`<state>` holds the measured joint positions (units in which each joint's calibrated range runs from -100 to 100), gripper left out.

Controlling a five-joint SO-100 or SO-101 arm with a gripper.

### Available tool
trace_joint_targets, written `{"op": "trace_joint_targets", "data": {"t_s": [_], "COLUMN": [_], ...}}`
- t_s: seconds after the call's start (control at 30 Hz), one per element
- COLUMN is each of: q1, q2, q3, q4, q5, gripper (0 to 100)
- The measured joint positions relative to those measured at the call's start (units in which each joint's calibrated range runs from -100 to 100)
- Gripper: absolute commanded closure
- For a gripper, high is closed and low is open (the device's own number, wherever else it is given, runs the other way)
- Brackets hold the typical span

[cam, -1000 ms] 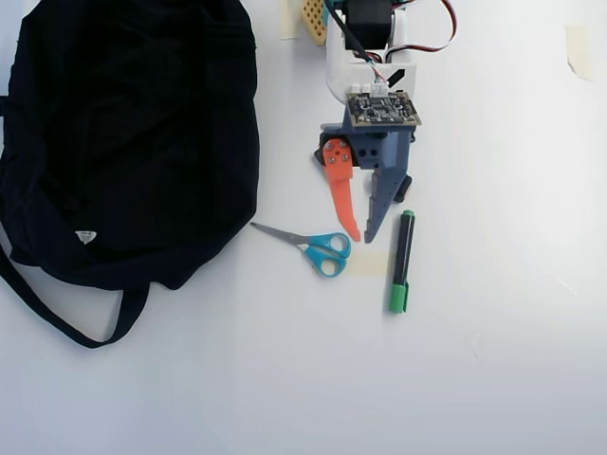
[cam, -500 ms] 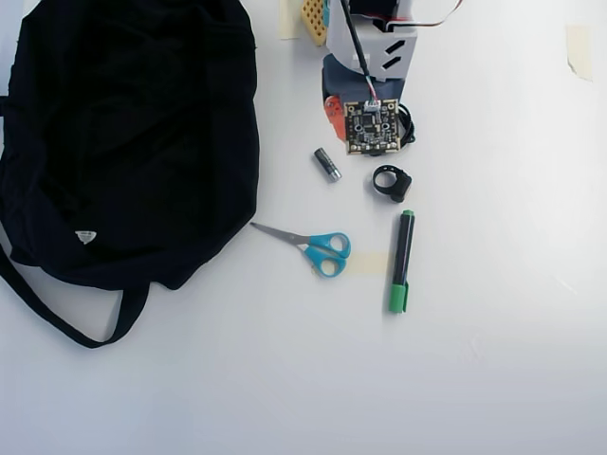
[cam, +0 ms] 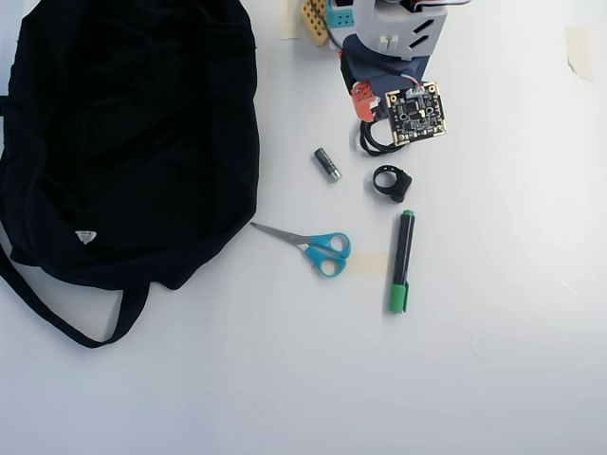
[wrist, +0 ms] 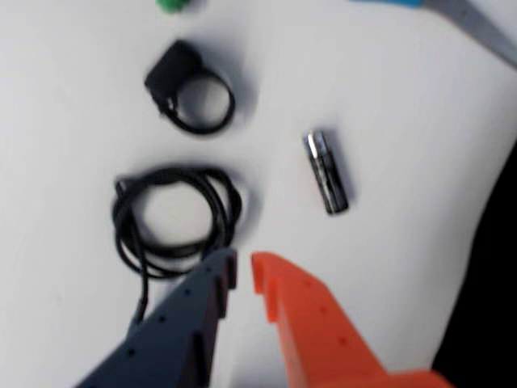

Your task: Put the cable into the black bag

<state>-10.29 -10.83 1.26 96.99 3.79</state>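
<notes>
The coiled black cable (wrist: pixel 174 222) lies flat on the white tabletop (wrist: pixel 404 145), and in the wrist view the end effector (wrist: pixel 243 271) hovers at the coil's near right edge, its dark finger over the outer strands and its orange finger just clear of them. The jaws stand slightly apart with nothing between them. In the overhead view the cable (cam: pixel 372 142) is mostly hidden under the arm's wrist, to the right of the black bag (cam: pixel 133 142) and well apart from it.

The cable looks light, soft and floppy; a loose coil like this will likely sag and may unwind when lifted. The bundled strands on the right side of the loop, where several turns run together, seem the best place to pinch, so the whole coil comes up at once.

A black ring-shaped part (wrist: pixel 190 89) lies beyond the coil and a battery (wrist: pixel 325 172) to its right, both clear of the grasp.
</notes>
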Motion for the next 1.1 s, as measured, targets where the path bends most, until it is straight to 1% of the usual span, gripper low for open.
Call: {"op": "trace_joint_targets", "data": {"t_s": [0.57, 0.77, 0.93, 1.1], "q1": [-1.03, -3.67, -5.66, -6.69], "q2": [-1.25, -1.25, -1.25, -1.33], "q3": [0.0, 2.99, 8.1, 9.98], "q4": [0.77, 0.86, 0.86, 0.86], "q5": [-0.2, -4.79, -7.52, -9.87], "gripper": [98, 98, 98, 98]}}
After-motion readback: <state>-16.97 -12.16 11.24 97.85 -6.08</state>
